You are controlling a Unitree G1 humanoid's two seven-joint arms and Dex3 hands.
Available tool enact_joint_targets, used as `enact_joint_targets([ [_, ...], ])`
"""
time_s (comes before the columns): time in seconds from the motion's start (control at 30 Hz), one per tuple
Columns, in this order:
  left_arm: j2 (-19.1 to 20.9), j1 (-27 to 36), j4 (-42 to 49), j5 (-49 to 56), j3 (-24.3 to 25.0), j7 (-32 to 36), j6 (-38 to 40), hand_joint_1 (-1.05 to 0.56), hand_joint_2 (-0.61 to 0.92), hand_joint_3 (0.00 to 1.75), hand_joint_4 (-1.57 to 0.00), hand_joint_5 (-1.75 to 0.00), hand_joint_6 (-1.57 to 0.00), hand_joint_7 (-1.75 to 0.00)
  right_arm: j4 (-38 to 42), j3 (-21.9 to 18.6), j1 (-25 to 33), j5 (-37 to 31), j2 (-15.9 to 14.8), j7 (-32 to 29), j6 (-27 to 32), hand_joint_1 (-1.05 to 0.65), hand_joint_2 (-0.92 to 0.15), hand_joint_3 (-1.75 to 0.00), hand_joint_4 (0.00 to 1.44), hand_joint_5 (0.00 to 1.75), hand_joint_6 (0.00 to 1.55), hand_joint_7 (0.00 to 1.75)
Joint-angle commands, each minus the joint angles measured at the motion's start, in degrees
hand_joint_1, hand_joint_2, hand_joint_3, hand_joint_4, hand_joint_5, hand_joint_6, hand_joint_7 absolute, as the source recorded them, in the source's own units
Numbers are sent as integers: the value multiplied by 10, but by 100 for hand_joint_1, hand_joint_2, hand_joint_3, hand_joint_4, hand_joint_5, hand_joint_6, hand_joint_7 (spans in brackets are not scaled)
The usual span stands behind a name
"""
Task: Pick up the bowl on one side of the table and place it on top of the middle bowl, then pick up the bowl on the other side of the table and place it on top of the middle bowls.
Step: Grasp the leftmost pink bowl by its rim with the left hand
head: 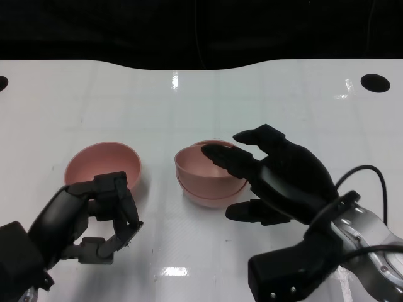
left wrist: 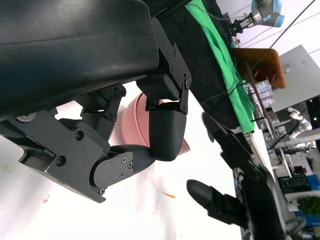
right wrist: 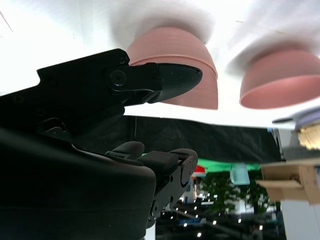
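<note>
Two pink bowls sit nested in the middle of the white table (head: 208, 177) (right wrist: 197, 75). My right hand (head: 280, 179) reaches over their right rim with its fingers (head: 220, 156) spread above the inside of the upper bowl and its thumb low beside the stack, apart from it; nothing is gripped. A single pink bowl (head: 104, 165) (right wrist: 280, 80) (left wrist: 131, 120) stands upright to the left. My left hand (head: 101, 217) hovers just in front of that bowl, fingers curled in against the thumb (left wrist: 165, 135), holding nothing. In the left wrist view my right hand (left wrist: 235, 165) shows beyond.
The white table (head: 201, 264) has a dark hole (head: 375, 82) at the far right and a curved back edge against black cloth. A black cable (head: 362, 171) loops by my right wrist. Benches and green cloth lie beyond the table in the wrist views.
</note>
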Motion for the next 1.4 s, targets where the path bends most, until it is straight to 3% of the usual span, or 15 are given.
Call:
enact_joint_targets([
  [0.03, 8, -1, 0, -6, 5, -1, -1, -18, 51, 92, -77, -175, -71, -156, -30, -22, 28, 13, -20, -11, -13, -73, -92, -31, 0, 52, 22, 1],
  [0.3, 13, -1, -2, -8, 4, -4, 4, -18, 49, 97, -76, -175, -69, -157, -66, -49, 83, 19, -38, -25, -35, -71, -92, -27, 0, 62, 25, 3],
  [0.57, 17, -1, -4, -4, 5, 1, 5, -20, 48, 96, -76, -175, -69, -153, -112, -86, 149, 41, -58, -33, -70, -53, -92, -5, 2, 87, 38, 9],
  [0.67, 17, -1, -7, -7, 7, 0, 10, -18, 47, 98, -76, -175, -71, -153, -132, -104, 182, 47, -64, -44, -83, -44, -92, -4, 16, 93, 53, 16],
  [0.97, 12, -2, 0, -7, 16, 8, -9, -23, 44, 102, -79, -175, -72, -158, -146, -144, 233, 88, -56, -65, -130, -25, -90, 0, 58, 79, 85, 24],
  [1.1, 9, 3, -10, -4, 21, 21, -6, -19, 52, 84, -79, -175, -69, -164, -129, -155, 246, 90, -53, -94, -160, -20, -90, 0, 77, 85, 98, 28],
  [1.33, 7, 5, -12, -7, 24, 32, -16, -13, 53, 82, -78, -175, -69, -163, -104, -162, 247, 93, -47, -114, -178, -18, -89, 0, 84, 91, 104, 30],
  [1.4, 2, 4, -8, -12, 29, 35, -27, -15, 50, 91, -78, -175, -75, -152, -94, -163, 247, 98, -45, -117, -183, -16, -89, 0, 93, 96, 111, 34],
])
